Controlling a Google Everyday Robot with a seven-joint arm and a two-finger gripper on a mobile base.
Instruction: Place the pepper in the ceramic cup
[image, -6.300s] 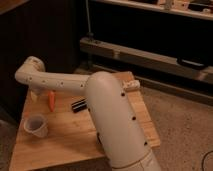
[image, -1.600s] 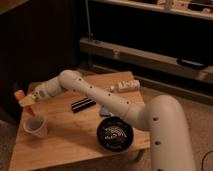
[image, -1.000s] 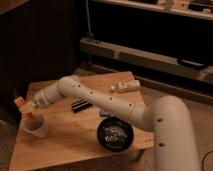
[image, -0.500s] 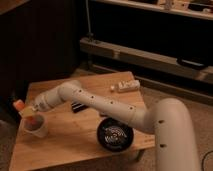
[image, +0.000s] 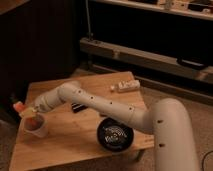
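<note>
1. I've got the arm (image: 107, 107) stretched from lower right across the wooden table (image: 75, 135) to its left edge, white w/ dark holes along the links.
2. Gripper (image: 27, 111) sits at the far left of the table, well higher than the ceramic cup's rim, not touching it.
3. Claw state: can't tell from here. The tip is a pale blob in front of the cup and I can't make out whether there's a gap.
4. One of the gripper's own orange fingers shows as an orange-red bit at the gripper tip, up and left of the cup mouth. There's also an orange tint at the cup rim, but that's the other finger in front of the opening; can't say if the pepper's fully in or resting on the bottom.
5. The cup stands upright near the front-left part of the table, pale, rim wider than base.
6. Black bowl (image: 116, 136) is on the front-right area of the table, under the arm's forearm, well apart from the cup.
7. Flat black bar (image: 76, 107) lies mid-table, partly hidden behind the arm.
8. A small white item (image: 125, 86) lies near the table's back-right edge, well apart from everything else; can't ID it.
9. Behind the table: dark cabinet and a low shelf rail (image: 145, 55).
</note>
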